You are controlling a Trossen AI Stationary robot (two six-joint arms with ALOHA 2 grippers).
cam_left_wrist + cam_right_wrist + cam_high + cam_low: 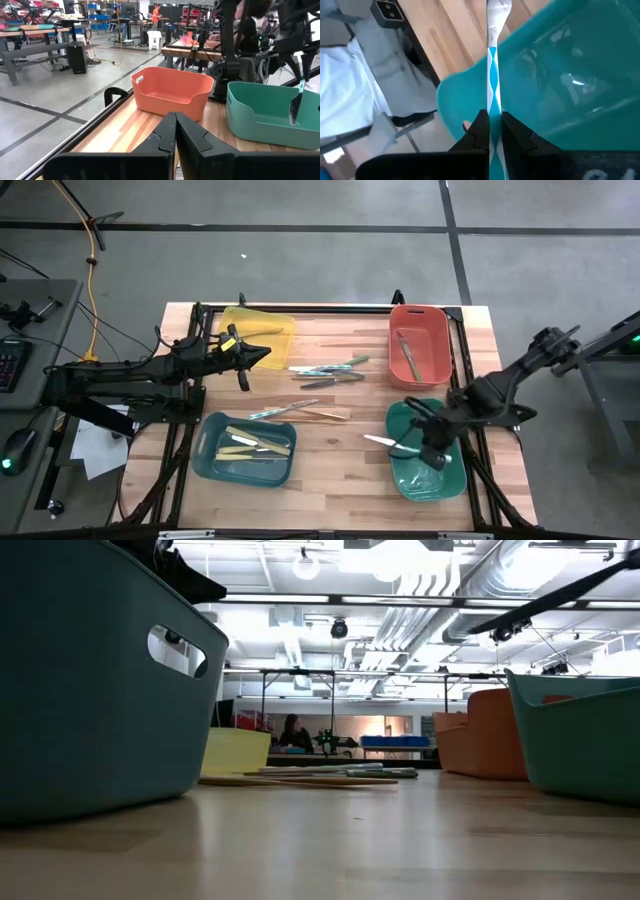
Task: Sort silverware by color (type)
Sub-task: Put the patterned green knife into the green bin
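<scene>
Teal-tinted and thin, one shiny utensil (492, 75) is pinched between the closed fingers of the right gripper (437, 453), which hangs over the green plastic bin (452, 480) at the table's right front; the utensil's far end reaches past the bin's rim (over the wooden table (340, 470)). The left gripper (262, 352) is fully closed on nothing and rests in the air beside the yellow plastic bin (275, 325). The other silverware lies in several places: a loose group of silver-grey and teal pieces (328, 372) in the middle of the table, cream-yellow pieces (256, 443) inside the dark blue bin (208, 462), and one green-handled piece (407, 356) inside the orange bin (440, 330).
</scene>
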